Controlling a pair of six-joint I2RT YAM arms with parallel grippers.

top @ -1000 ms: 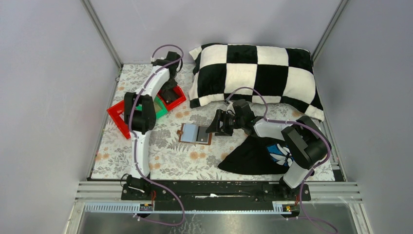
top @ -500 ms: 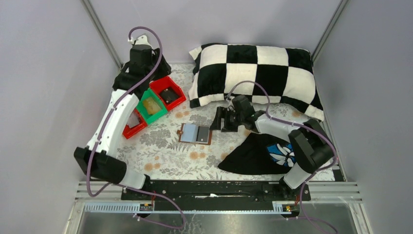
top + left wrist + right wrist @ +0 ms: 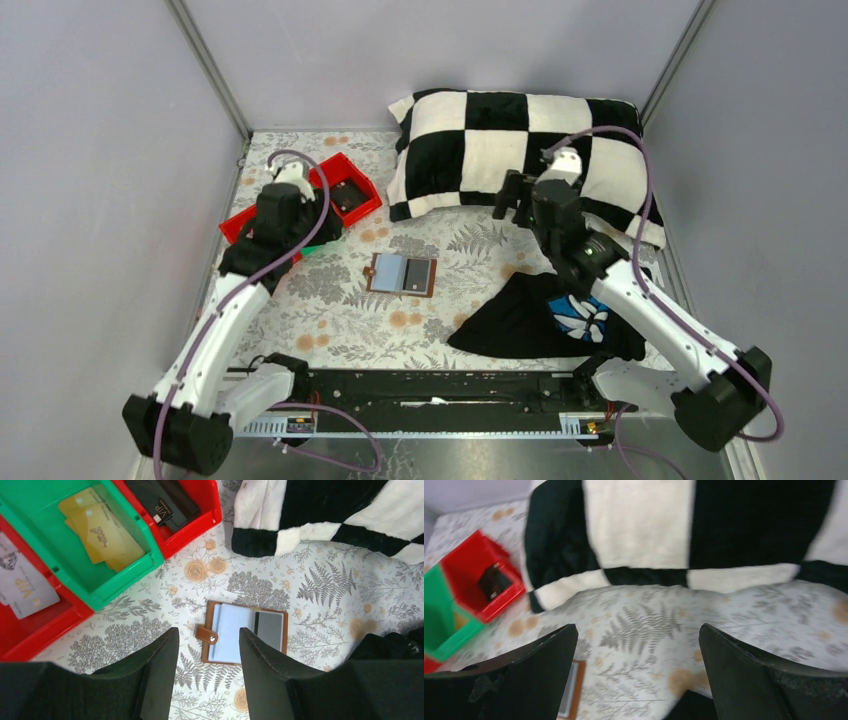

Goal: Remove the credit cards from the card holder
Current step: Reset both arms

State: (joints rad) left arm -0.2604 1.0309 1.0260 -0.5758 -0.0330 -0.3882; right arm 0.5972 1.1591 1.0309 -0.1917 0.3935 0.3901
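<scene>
The top camera overlooks the whole bench. The left wrist camera looks down close on the wallet, the right slants toward the pillow; all show the red tray.

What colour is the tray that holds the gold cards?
Green. The tray with the gold cards shows best in the left wrist view.

Worktop: flat, covered with a pale sheet printed with ferns and orange flowers.
Back right: a black-and-white checked pillow lies along the far edge.
Back left: three trays in a row, touching: far red tray, green tray, near red tray.
Middle: a brown wallet lies open and flat, apart from the rest.
Near right: a crumpled black cloth with a blue-and-white print, near the wallet but not touching it.
</scene>
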